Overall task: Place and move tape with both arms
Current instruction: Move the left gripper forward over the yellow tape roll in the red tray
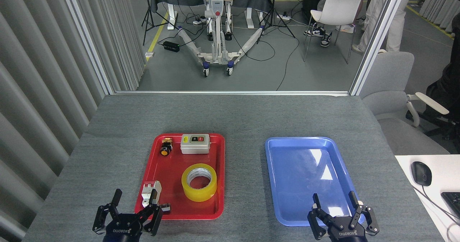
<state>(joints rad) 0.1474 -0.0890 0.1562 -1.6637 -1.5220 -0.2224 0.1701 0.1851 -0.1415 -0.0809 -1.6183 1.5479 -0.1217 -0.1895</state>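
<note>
Left claw, right claw spread; tape in red tray.

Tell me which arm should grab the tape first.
Probably left. The tape lies in the red tray, just to the right of the open left gripper. The right gripper hovers open over the blue tray, farther away.

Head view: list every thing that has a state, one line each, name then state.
tape: lying flat in the red tray, hole up, not held.
red tray: holds the tape, a grey switch box, a small yellow button and a white breaker.
blue tray: nothing in it.
switch box: lying flat at the red tray's far end.
left tool: open, holding nothing.
right tool: open, holding nothing.
</note>
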